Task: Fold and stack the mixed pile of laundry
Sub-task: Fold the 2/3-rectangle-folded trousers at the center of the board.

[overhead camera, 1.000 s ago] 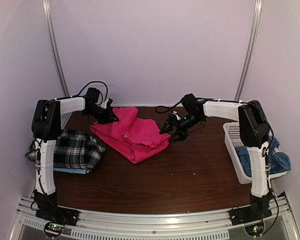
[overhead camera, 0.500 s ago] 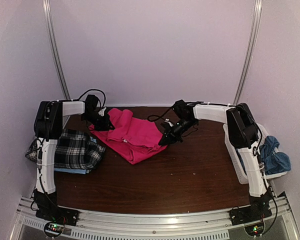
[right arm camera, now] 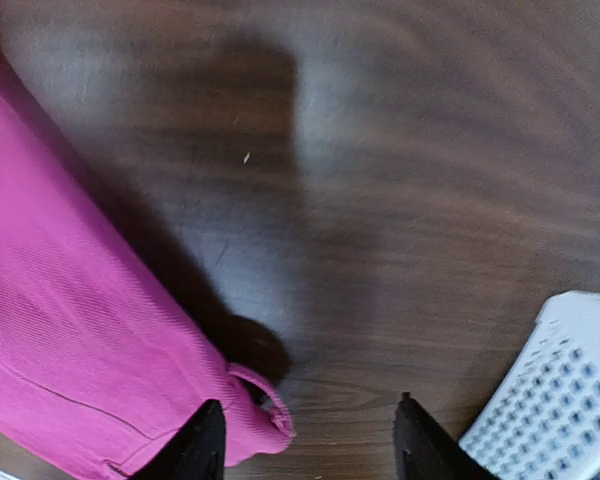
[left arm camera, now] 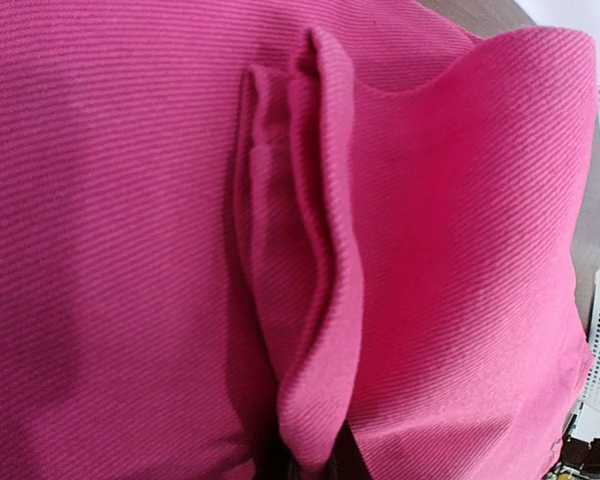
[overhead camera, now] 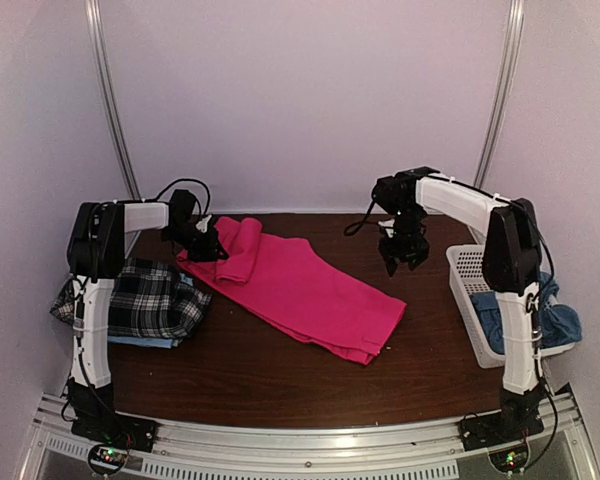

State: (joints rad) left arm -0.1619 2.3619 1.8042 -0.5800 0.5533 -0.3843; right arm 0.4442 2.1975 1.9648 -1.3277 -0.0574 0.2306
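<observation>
Trousers [overhead camera: 302, 290] have just been pulled open. A second ago they lay bunched in a heap at the far middle of the surface [overhead camera: 280, 385], and half a second ago my right fingers [overhead camera: 403, 264] were down on their right edge. Now the cloth runs as one long flat strip from the far left toward the near right, its hem ending short of the basket [overhead camera: 468, 292]. My right fingers have let go and risen clear; their wrist view shows them apart with nothing between them, bare wood below and the hem off to one side. My left fingers [overhead camera: 211, 246] have not opened. They are clenched at the far-left end of the trousers, and their wrist view shows a pinched ridge of pink running down toward them, so I take it they hold that end as an anchor. I judge the spreading step about done and the fold itself not yet begun. A doubled-over flap near the anchored end looks like it wants smoothing first. The plaid shirt [overhead camera: 158, 298] sits folded at the left edge on a pale blue layer [overhead camera: 146, 342], which I take for the stack, and the blue cloth [overhead camera: 560, 322] waits in the basket.
</observation>
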